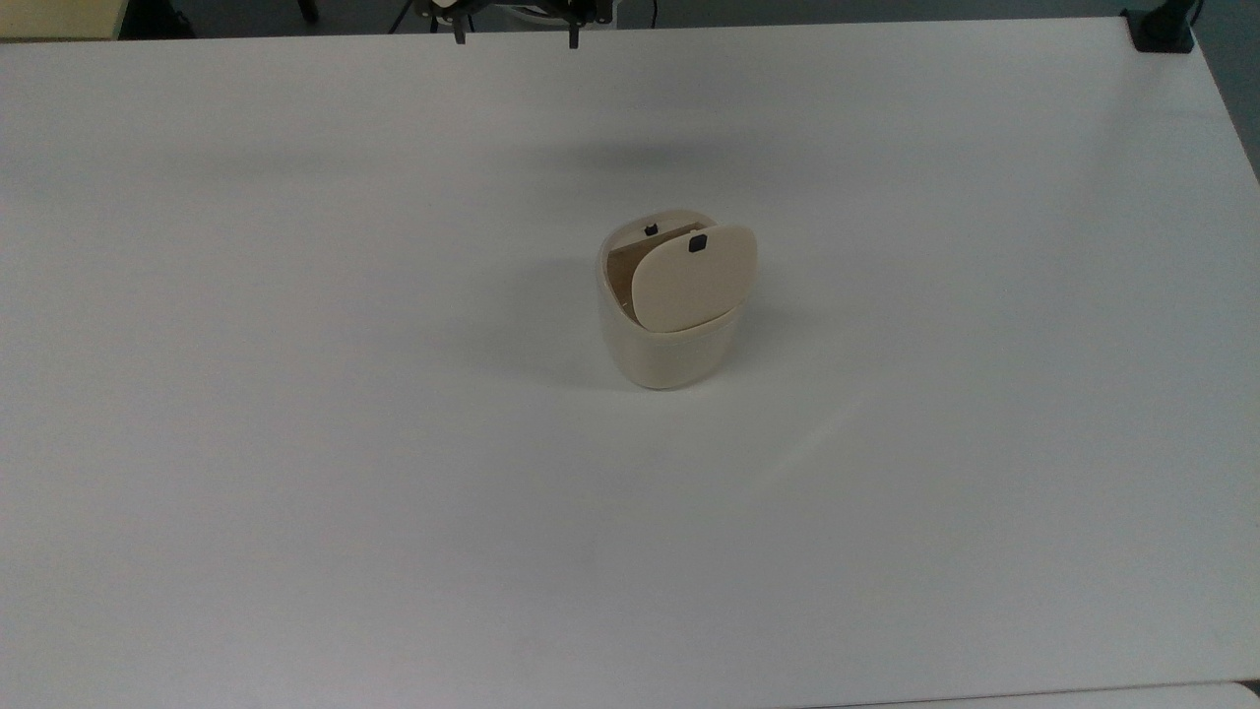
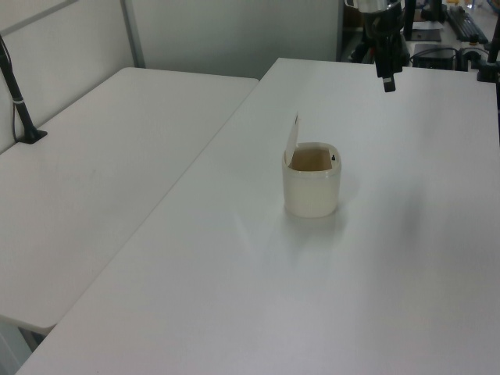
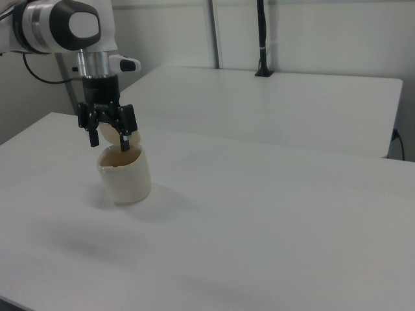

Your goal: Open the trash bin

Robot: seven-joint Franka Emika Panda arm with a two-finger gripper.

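Note:
The cream trash bin (image 1: 669, 340) stands near the middle of the white table (image 1: 295, 443). Its flat lid (image 1: 694, 278) is swung up on its hinge, and a small black button (image 1: 698, 244) shows on it. The tan inside is visible in the left view, where the trash bin (image 2: 311, 194) has its lid (image 2: 292, 141) upright on the left view's left side. My gripper (image 1: 516, 39) hangs open and empty at the table's far edge, well apart from the bin. In the left view the gripper (image 2: 388, 78) is high above the table. In the right view the gripper (image 3: 109, 139) overlaps the trash bin (image 3: 126, 178).
A black clamp (image 1: 1162, 30) sits on the table's corner at the top view's upper right. A second white table (image 2: 94, 164) stands alongside with a black post (image 2: 19, 101) on it. Wide bare tabletop surrounds the bin.

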